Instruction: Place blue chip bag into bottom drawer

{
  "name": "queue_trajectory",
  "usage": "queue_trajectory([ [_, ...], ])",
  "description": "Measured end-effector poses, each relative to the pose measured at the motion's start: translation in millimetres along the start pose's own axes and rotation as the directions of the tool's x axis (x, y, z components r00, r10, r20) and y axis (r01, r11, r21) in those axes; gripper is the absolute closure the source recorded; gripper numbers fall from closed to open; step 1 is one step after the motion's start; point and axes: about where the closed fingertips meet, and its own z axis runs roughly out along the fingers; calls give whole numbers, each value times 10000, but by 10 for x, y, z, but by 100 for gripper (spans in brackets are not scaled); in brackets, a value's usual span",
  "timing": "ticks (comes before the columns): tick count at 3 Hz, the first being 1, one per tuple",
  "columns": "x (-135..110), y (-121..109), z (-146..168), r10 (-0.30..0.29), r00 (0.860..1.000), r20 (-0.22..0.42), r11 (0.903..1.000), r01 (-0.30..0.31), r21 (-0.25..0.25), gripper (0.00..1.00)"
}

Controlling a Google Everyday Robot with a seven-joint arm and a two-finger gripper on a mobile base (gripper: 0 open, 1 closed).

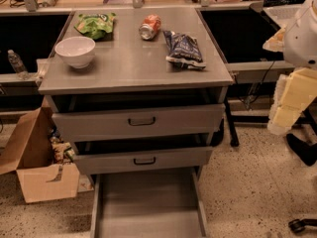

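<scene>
The blue chip bag (183, 48) lies flat on the right side of the grey cabinet top (129, 68). It is a crumpled dark navy bag with pale print. The bottom drawer (148, 202) is pulled out at floor level and its flat grey floor is bare. The two upper drawers, with black handles, stand slightly ajar. My arm is at the right edge of the view. Its pale yellow gripper (283, 123) hangs beside the cabinet, well to the right of the bag and above the level of the top. It holds nothing that I can see.
On the top also lie a green chip bag (95, 25), a tipped orange can (150, 27) and a white bowl (75, 51). An open cardboard box (39, 167) stands on the floor at the left. A water bottle (16, 63) stands on the left shelf.
</scene>
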Motion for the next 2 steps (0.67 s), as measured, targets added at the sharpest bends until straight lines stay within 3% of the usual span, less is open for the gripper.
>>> queue_trajectory([
  [1, -47, -54, 42, -17, 10000, 85, 10000, 17, 57, 0],
  [2, -312, -352, 307, 161, 9969, 775, 9998, -169, 95, 0],
])
